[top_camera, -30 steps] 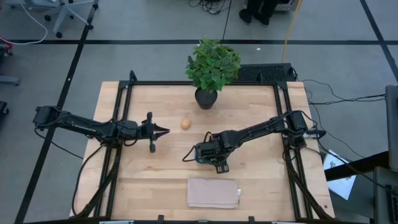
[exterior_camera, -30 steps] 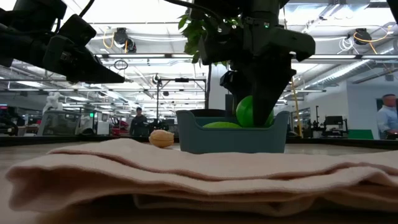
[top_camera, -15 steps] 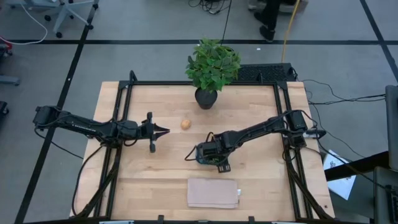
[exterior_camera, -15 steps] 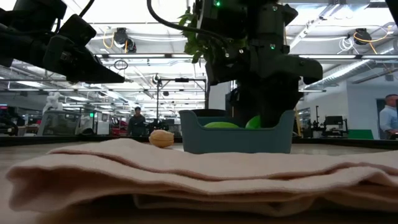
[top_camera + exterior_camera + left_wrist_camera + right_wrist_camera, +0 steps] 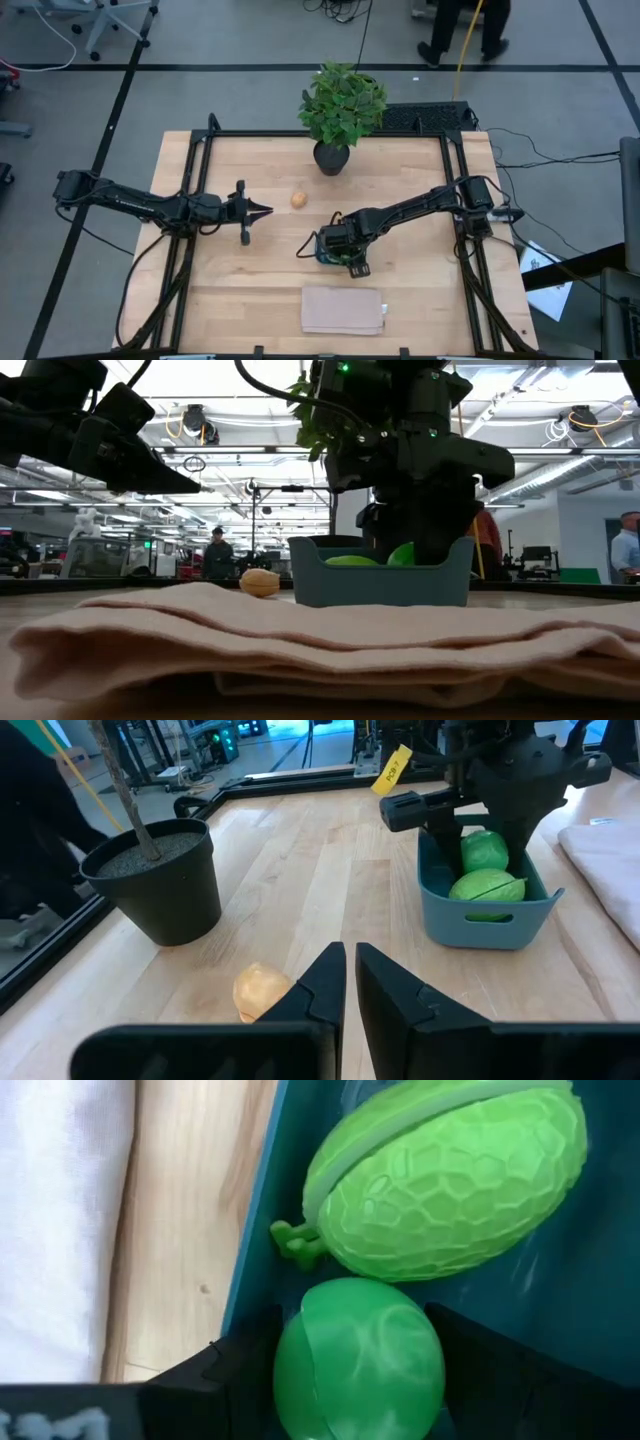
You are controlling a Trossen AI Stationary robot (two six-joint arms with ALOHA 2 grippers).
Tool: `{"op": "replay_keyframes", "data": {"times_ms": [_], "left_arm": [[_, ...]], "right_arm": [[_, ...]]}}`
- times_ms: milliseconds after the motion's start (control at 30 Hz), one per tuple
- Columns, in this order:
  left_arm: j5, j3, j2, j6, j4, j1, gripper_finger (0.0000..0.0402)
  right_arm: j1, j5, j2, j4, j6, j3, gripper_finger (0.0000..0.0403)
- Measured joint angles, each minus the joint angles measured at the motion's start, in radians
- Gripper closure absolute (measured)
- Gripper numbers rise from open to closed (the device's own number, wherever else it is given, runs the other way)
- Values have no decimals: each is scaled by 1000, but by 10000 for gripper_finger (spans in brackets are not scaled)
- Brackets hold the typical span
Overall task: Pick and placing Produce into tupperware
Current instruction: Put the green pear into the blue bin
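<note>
The teal tupperware (image 5: 380,582) stands mid-table, mostly under my right gripper (image 5: 336,246) in the high view. A yellow-green oblong fruit (image 5: 450,1175) lies inside it. My right gripper (image 5: 358,1348) reaches down into the tupperware (image 5: 485,920), shut on the bright green ball (image 5: 360,1365) beside that fruit. The tan-orange piece (image 5: 298,199) rests on the bare wood. My left gripper (image 5: 268,210) hovers to its left, shut, pointing toward it. My right gripper pinches the green ball between its two fingers (image 5: 235,1365), one on each opposite side (image 5: 300,1370). The fingers come steeply from above, down into the tupperware. The ball's top (image 5: 403,555) shows just over the rim; whether it rests on the floor I cannot tell.
A potted plant (image 5: 342,110) stands at the table's far edge. A beige folded cloth (image 5: 343,310) lies near the front edge, close to the tupperware. Black frame rails run along the table's sides. People stand in the room beyond.
My right gripper has gone down into the tupperware with the green ball. The ball hung mostly above the rim before; now only its top shows over it, next to the oblong fruit.
</note>
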Motion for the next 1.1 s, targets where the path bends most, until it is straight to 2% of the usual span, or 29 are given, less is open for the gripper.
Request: {"op": "replay_keyframes", "data": {"times_ms": [633,933,1100], "left_arm": [[0,0,0,0,-2,0,369],[0,0,0,-4,-3,0,369],[0,0,0,-4,-3,0,369]], "right_arm": [[-1,27,-5,66,7,-69,177],[0,52,-3,49,59,-70,118],[0,57,-2,47,79,-70,105]]}}
